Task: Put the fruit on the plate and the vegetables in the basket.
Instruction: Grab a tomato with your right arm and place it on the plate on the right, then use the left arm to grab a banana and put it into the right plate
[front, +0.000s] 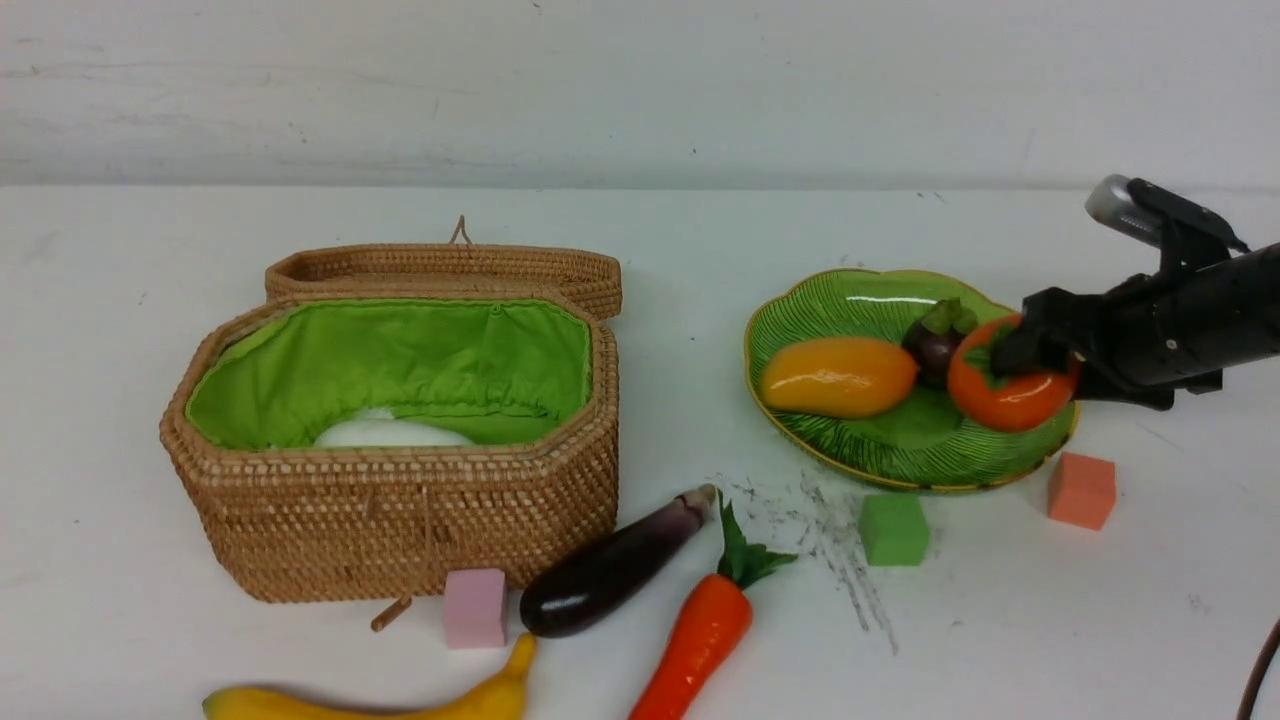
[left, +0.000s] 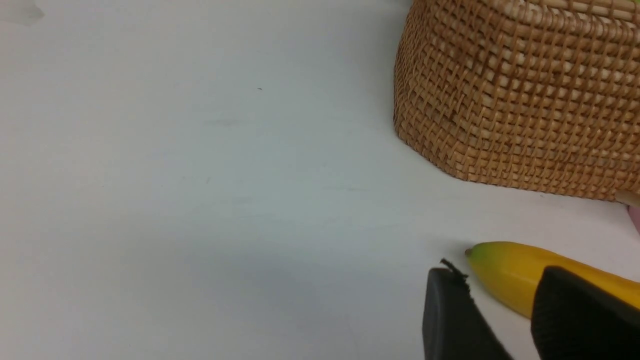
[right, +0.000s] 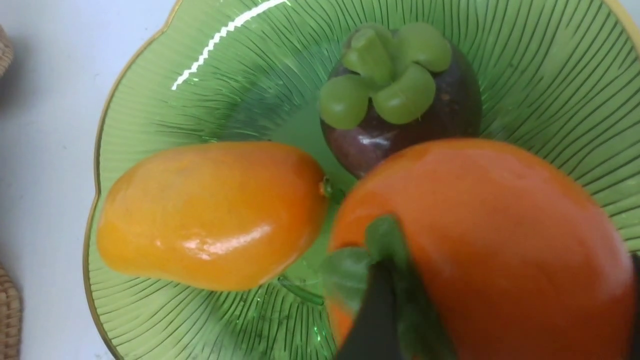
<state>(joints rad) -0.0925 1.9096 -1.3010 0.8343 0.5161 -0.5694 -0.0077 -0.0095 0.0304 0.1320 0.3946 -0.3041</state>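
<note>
Persimmon at the plate's right rim, and we have the right gripper reaching in from the desk's right edge. Its jaws stand wide to either side of the fruit; whether they press it or have let go, we cannot tell. The fruit sits low among the others, so we read this as the set-down. It is round and glossy orange, its green leaf cap by one finger, next to the mangosteen and just beside the mango. Three fruits on the plate, then.

The banana lies at the desk's near edge, left of centre. Our left gripper hangs just by its tip, jaws narrowly parted with nothing between them, idle well above the desk and not aimed at it.

The basket has its lid thrown back, and one white vegetable lies on the green lining. The eggplant and carrot lie on the desk by the basket's near right corner.
</note>
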